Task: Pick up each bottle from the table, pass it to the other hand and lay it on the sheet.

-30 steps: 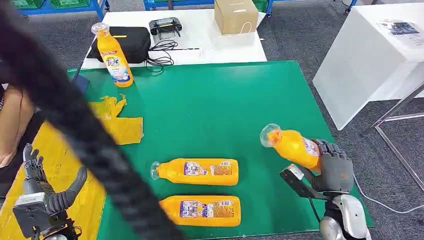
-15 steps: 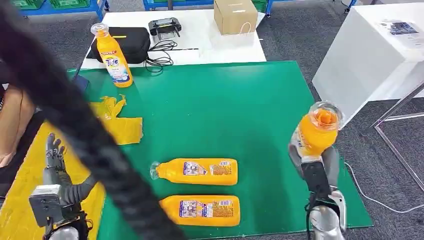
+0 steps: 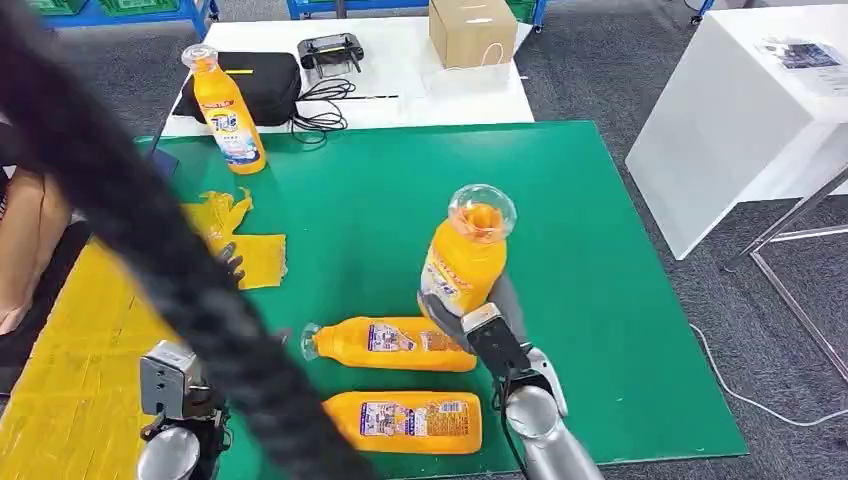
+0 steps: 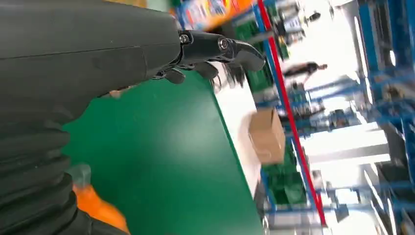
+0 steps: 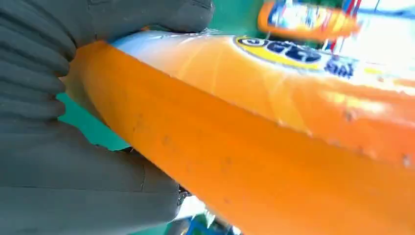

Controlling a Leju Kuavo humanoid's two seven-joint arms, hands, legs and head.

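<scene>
You see a grey-carpeted room with a green mat-covered table (image 3: 400, 200). Left of it lies the yellow plastic sheet (image 3: 70, 340). Above the mat, your right hand (image 3: 480, 325) grips an upright orange plastic bottle (image 3: 465, 255). Your left hand (image 4: 215, 49) holds nothing, fingers spread.

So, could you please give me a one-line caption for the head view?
Right hand holds an orange bottle upright above the green table, beside two bottles lying flat.
</scene>
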